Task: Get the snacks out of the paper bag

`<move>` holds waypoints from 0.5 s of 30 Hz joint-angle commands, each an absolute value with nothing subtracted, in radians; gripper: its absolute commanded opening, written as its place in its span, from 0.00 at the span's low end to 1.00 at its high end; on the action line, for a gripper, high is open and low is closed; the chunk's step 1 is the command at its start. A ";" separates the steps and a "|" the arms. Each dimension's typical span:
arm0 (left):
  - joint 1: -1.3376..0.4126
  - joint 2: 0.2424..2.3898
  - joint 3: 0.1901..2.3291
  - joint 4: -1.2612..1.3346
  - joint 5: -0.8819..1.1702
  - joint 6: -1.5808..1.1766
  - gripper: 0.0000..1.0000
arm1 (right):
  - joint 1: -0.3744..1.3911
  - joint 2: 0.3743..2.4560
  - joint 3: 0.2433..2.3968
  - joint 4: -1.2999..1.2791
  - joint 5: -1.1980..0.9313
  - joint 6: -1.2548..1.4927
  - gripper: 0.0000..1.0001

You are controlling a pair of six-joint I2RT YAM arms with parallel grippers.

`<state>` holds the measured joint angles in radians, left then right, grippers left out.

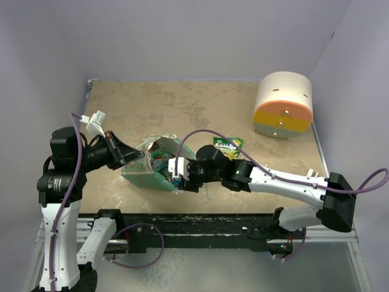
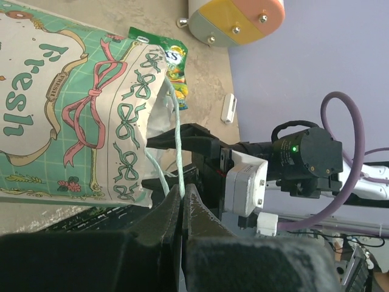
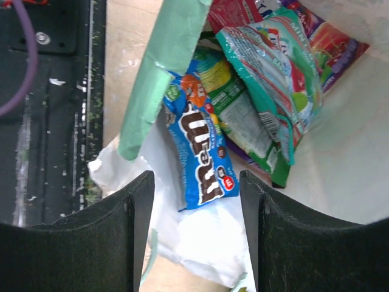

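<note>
The left arm, at nine o'clock in the top view, has a white lower part and fat, round black joints. The right arm, at four o'clock, is white with black joints and a boxy black end. A purple cable loops along each arm. The right wrist has a white block and a round black motor with a tiny green light. The fingers are flat, black and a bit rough.

mint paper bag lying sideways, snacks inside
</note>
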<state>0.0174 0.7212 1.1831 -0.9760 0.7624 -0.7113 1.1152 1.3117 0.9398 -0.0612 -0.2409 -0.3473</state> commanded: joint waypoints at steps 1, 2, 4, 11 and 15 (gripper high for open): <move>0.015 0.751 1.230 -0.976 0.756 -0.672 0.00 | 1.116 1.350 1.047 -0.086 -0.183 -0.484 0.61; 0.015 0.751 1.230 -0.974 0.759 -0.671 0.00 | 1.116 1.351 1.052 -0.086 -0.177 -0.490 0.61; 0.015 0.752 1.232 -0.970 0.759 -0.672 0.00 | 1.117 1.355 1.049 -0.083 -0.191 -0.506 0.62; 0.015 0.751 1.236 -0.963 0.748 -0.668 0.00 | 1.139 1.442 1.103 -0.149 -0.129 -0.536 0.64; 0.015 0.753 1.242 -0.959 0.735 -0.664 0.00 | 1.152 1.461 1.097 -0.114 -0.117 -0.454 0.64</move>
<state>0.0174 0.7536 1.2011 -0.9874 0.7479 -0.6868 1.1389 1.4605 1.0649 -0.1287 -0.1478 -0.5026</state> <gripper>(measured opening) 0.010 0.641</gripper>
